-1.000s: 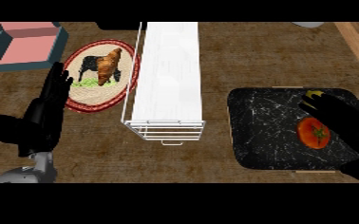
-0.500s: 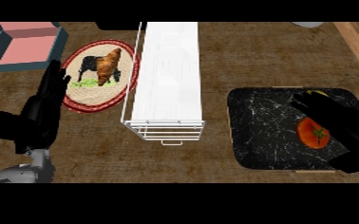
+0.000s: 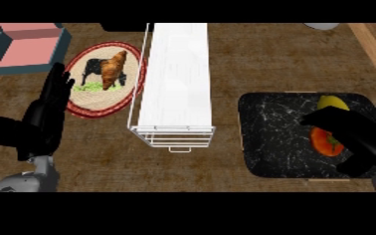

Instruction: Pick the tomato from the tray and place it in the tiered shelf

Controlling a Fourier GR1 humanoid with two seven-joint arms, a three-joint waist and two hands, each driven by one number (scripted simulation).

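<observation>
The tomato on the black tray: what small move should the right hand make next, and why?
Probably curl the fingers round the tomato. The right hand is over it on the black tray and partly hides it, but the tomato lies unlifted, beside a yellow item. The white tiered shelf waits to the left.

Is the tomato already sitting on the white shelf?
No, the tomato lies on the black tray, partly under the right hand.
</observation>
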